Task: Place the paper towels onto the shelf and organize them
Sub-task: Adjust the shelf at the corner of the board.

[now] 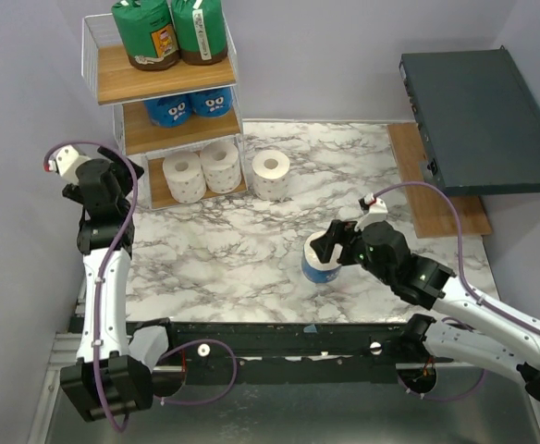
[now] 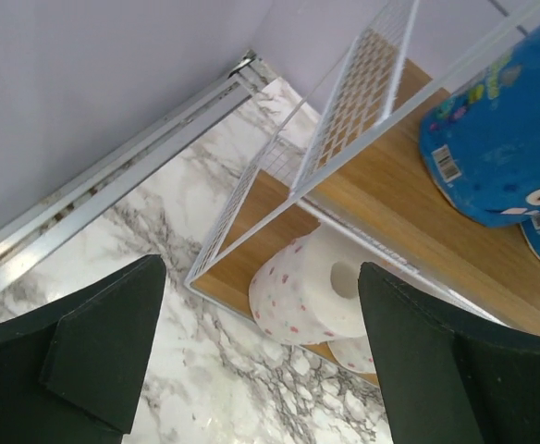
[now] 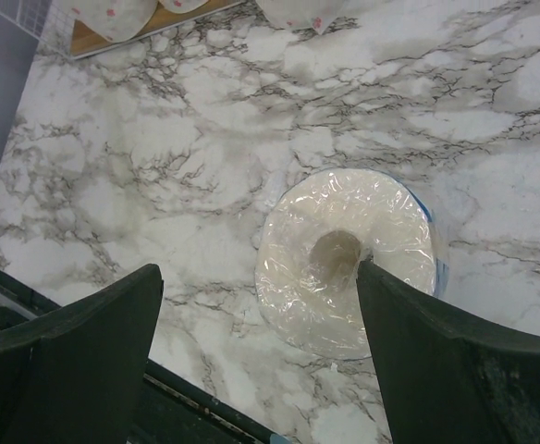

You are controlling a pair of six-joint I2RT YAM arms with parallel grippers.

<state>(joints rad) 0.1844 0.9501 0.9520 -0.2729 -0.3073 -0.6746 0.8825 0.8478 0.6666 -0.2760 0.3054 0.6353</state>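
The step in hand looks like the pickup of the loose blue roll (image 3: 344, 231), which stands on end on the counter (image 1: 251, 250), core up, well apart from the shelf (image 1: 136, 129) at the far left corner. The right fingers (image 3: 76, 361) are spread wide and hang over it, one to each side. They grasp nothing, and whether the right-hand one brushes the wrap cannot be told. The roll sits off-centre between them, nearer that right-hand finger, so I would shift the wrist until the core lies midway. I would then lower until the pads face the roll's wall, not its top rim. The wrap looks glossy and the paper soft, so a slow, moderate squeeze should hold it without denting it or letting it slide. Lift straight up before swinging left. The green rolls (image 1: 168, 32) fill the top board, the shelved blue rolls (image 1: 191, 106) share the middle one, and two white rolls (image 1: 201, 171) lie on the bottom one. The matching spot is therefore probably the bare wood at the left of the middle board. The entry is tight between the wire sides, so bring the roll in level and low under the board above. The left fingers (image 2: 94, 351) hover open and empty beside the shelf's left end and should keep out of that path. A stray white roll (image 1: 271, 174) stands on the counter just beside the shelf, to be skirted and shelved afterwards.
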